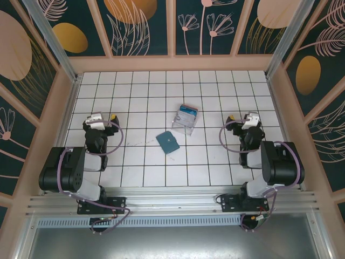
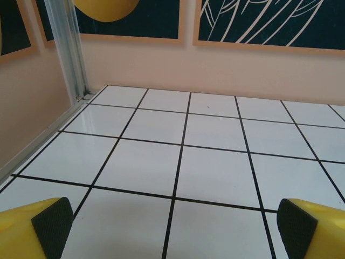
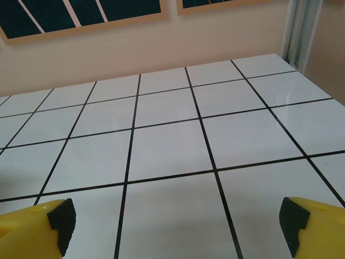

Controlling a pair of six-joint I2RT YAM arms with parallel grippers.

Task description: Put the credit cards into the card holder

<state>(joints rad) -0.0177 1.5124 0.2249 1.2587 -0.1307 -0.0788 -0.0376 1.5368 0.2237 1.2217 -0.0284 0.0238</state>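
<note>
Step in hand: we judge the task not yet begun; the first move is to get at the cards
Card holder [image 1: 167, 142]: teal, lying flat and apparently folded shut, turned askew on the tiled table [image 1: 215, 162], roughly midway between the arms
Credit cards [image 1: 187, 111]: a blue one shows inside the clear box [image 1: 183, 123], just beyond the card holder and to its right; we cannot tell how many there are
Left gripper [image 2: 172, 229]: jaws spread wide, nothing between them, well left of the card holder
Right gripper [image 3: 175, 226]: jaws spread wide, empty, well right of the card holder
Method: we would open the holder and pin it with one arm, then pinch a card by its long edges and feed it flat into a pocket
Edges: thin cards offer little lip; box walls may block the fingers
Open room: bare tile left, right and in front of the card holder, the clear box close at its far right corner; the back wall [image 1: 178, 63] lies well beyond it
</note>
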